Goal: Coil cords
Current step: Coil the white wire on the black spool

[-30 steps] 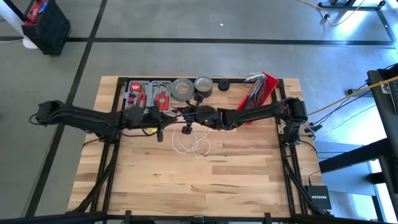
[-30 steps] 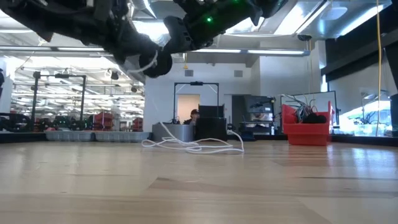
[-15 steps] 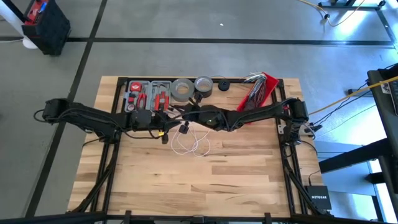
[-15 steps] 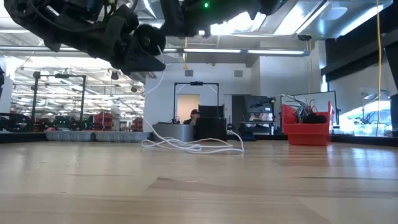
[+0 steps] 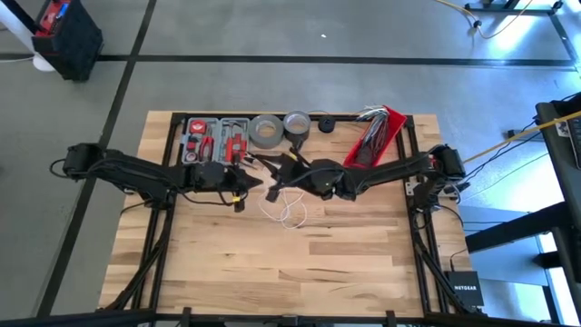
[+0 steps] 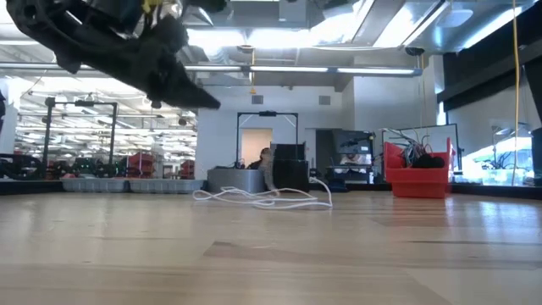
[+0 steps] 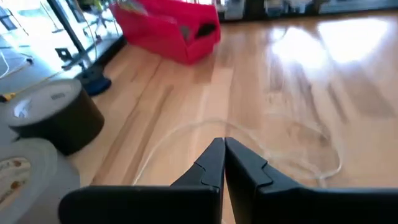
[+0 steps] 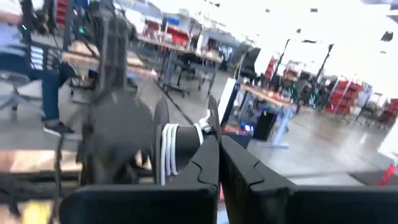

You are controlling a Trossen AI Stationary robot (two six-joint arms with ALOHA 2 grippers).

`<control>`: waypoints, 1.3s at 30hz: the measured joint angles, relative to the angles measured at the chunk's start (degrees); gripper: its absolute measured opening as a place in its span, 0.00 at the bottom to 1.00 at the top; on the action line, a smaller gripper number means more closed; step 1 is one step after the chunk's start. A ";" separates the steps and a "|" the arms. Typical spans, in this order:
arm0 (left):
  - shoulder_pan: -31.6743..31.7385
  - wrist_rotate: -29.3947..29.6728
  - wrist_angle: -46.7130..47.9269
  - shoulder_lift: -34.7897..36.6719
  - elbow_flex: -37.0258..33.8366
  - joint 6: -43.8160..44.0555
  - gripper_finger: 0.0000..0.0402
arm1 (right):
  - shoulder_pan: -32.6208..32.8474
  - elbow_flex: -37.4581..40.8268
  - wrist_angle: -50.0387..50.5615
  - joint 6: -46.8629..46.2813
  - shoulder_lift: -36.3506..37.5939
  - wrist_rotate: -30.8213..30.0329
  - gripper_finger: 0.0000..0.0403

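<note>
The thin white cord lies mostly as a loose heap (image 5: 289, 211) (image 6: 262, 197) on the wooden table's middle, and its loops (image 7: 298, 134) show ahead of my left gripper. My left gripper (image 7: 224, 146) (image 6: 207, 103) hangs shut and empty above the table, left of the heap. My right gripper (image 8: 217, 143) (image 5: 275, 171) is shut, raised above the heap, with its fingers pointing slightly upward toward the left arm. Several turns of cord (image 8: 168, 155) sit wound beside its fingertips. My right gripper carries several turns of the cord (image 8: 169, 152), wound round a dark part beside one finger. A white bit (image 8: 205, 128) shows right at the fingertips. I cannot tell whether a strand is pinched between the fingers. The turns are lifted clear of the table.
Along the far edge stand a grey tool case (image 5: 216, 136), two grey tape rolls (image 5: 265, 130) (image 5: 297, 123) and a red bin (image 5: 377, 136) with wires. The near half of the table (image 5: 300, 272) is bare wood.
My right gripper has risen out of the top of the low view and tipped its fingers upward. My left gripper has sunk a little and rolled. The strand that hung from the grippers to the heap no longer shows in the low view.
</note>
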State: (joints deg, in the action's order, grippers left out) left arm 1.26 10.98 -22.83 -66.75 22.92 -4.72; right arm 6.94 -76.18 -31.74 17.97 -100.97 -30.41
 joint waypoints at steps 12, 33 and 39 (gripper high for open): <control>-0.22 0.14 -0.48 0.26 -0.03 3.21 0.11 | -0.22 0.02 1.02 1.76 0.51 -1.36 0.01; -4.97 -8.01 -38.83 -12.09 0.02 6.21 0.37 | -0.17 0.02 4.86 1.45 0.44 -0.02 0.01; -4.23 -7.89 -41.24 -18.25 2.96 6.12 0.37 | -0.17 0.02 4.86 1.40 0.44 -0.02 0.01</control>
State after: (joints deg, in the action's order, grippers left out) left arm -2.97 3.09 -64.07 -85.00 25.89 1.41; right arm 6.76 -76.16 -26.87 19.36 -100.53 -30.44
